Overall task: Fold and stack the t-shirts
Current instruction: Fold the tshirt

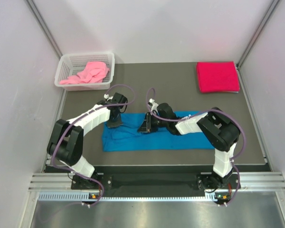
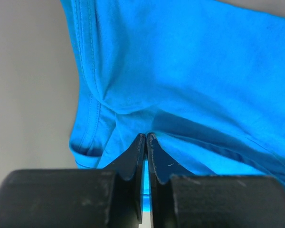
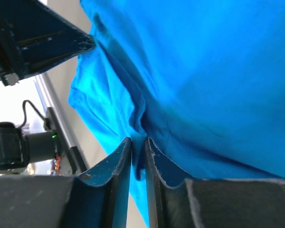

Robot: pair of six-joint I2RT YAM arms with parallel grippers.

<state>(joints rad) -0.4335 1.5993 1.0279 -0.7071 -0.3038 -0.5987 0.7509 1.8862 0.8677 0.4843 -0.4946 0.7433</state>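
Left tool (image 2: 146,138) and right tool (image 3: 138,141), both narrow slits on the blue shirt (image 1: 133,140) edge, probably for folding. Can't tell if they're pinching.

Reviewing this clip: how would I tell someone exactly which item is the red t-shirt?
Look at the dark table from above and go to its far right corner. The red t-shirt lies there alone as a neat folded square. Unlike the blue t-shirt spread out near the front and the pink t-shirt crumpled in the white basket, it is crimson and already folded.
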